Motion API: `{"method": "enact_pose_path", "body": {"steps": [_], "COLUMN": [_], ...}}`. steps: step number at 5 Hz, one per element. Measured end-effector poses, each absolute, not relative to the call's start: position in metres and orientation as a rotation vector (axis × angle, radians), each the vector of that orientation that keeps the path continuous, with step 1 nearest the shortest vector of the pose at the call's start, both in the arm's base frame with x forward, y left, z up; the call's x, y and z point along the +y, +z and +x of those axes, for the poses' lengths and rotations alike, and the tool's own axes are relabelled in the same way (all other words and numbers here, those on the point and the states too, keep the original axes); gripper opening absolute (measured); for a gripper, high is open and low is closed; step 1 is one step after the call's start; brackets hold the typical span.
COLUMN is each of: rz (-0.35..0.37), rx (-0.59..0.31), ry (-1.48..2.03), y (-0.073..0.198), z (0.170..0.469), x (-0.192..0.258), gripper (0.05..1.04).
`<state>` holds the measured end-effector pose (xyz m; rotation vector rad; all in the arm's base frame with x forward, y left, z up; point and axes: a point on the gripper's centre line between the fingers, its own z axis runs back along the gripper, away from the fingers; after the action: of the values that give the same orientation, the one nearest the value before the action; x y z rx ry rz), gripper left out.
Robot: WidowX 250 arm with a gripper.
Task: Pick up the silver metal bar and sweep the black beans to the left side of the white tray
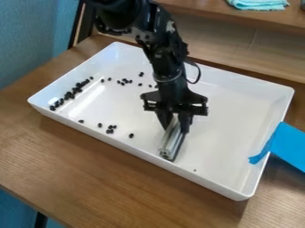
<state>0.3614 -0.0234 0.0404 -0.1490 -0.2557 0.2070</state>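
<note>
"What's in the tray [232,116]?"
"Black beans [52,108], scattered toward the view's left, and a metal bar [171,141] near the front wall."
"The gripper [175,126]?"
"Closed around the bar's upper end, fingers kept apart by it."

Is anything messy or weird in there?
Maybe a bit! Small black pieces lie scattered in the white tray, mostly toward the picture's left, like a spill. A blue strip also sits crookedly over the tray's right edge, as if stuck on in a hurry.
</note>
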Motion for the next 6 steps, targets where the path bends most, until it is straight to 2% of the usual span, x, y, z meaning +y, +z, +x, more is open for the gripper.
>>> {"method": "enact_pose_path", "body": {"steps": [2, 3, 5, 6], "rz": [-0.124, -0.11, -0.094, -0.113], "rx": [-0.297, -0.27, -0.166, -0.19], "ry": [0.224, 0.225, 0.221, 0.173], "y": [0.035, 0.036, 0.043, 0.053], "z": [0.368, 0.37, 0.351, 0.344], "x": [-0.012, 0.0, 0.068, 0.088], "gripper": [0.381, 0.381, 0.381, 0.381]}}
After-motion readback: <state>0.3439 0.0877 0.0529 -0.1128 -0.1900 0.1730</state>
